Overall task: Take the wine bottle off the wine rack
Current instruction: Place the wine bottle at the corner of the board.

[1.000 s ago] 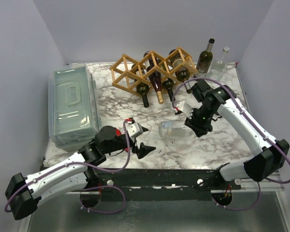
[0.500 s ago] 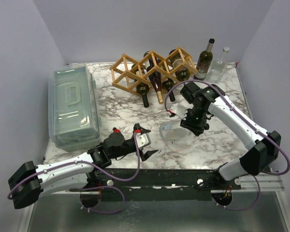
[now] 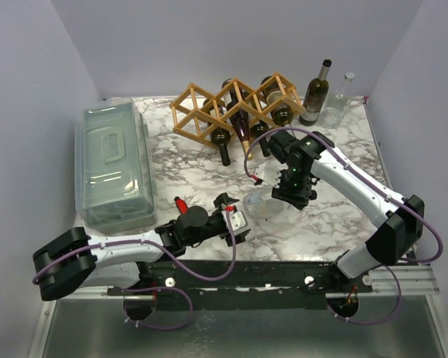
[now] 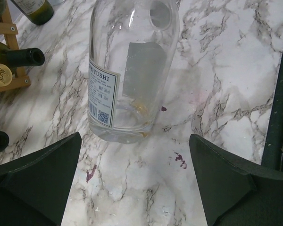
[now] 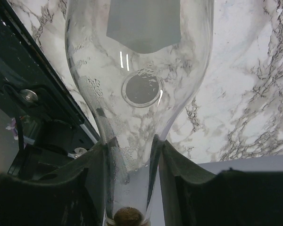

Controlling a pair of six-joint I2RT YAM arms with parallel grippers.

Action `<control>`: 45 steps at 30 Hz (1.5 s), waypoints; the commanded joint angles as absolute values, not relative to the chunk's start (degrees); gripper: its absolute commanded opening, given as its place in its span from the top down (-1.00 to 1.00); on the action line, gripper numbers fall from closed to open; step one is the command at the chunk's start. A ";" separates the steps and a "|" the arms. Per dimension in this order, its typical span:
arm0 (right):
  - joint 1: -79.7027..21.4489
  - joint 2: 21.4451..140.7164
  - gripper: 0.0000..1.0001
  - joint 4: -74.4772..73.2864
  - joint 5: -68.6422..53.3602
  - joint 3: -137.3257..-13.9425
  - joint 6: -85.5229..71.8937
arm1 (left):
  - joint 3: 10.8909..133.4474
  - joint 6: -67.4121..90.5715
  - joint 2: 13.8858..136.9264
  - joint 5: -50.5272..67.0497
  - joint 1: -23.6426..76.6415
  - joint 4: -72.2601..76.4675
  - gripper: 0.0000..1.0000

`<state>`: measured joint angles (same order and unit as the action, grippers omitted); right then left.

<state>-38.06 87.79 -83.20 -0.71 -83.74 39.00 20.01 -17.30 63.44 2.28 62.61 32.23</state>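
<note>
The wine bottle (image 3: pixel 263 203) is clear glass with a white label and lies tilted over the marble in front of the wine rack (image 3: pixel 198 112), apart from it. My right gripper (image 3: pixel 287 186) is shut on its neck; in the right wrist view the fingers (image 5: pixel 179 174) clamp the narrow neck of the bottle (image 5: pixel 141 70) just above the cork. My left gripper (image 3: pixel 237 222) stands open just short of the bottle's base. In the left wrist view the bottle (image 4: pixel 132 70) lies ahead of the left gripper (image 4: pixel 134 141), with only marble between the fingertips.
Several dark bottles (image 3: pixel 243 130) lie in the rack with their necks pointing forward. A dark green bottle (image 3: pixel 317 93) and a clear bottle (image 3: pixel 336 104) stand at the back right. A grey lidded plastic bin (image 3: pixel 113 164) fills the left side. A black rail (image 3: pixel 284 268) borders the table's front.
My left gripper has swung right along the front edge up to the bottle's base. My right gripper has carried the bottle a little left and forward.
</note>
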 commanded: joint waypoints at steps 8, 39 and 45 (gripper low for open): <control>-39.27 88.02 1.00 -81.48 -0.25 -88.04 38.08 | 21.36 -23.03 78.42 1.27 62.96 51.12 -0.97; -40.08 91.10 0.91 -81.49 -5.62 -89.52 36.34 | 28.66 -23.11 103.40 -0.39 62.94 75.60 -0.97; -40.16 91.39 0.90 -81.47 -6.37 -89.50 36.33 | 30.33 -24.02 105.69 -2.90 62.95 74.66 -0.98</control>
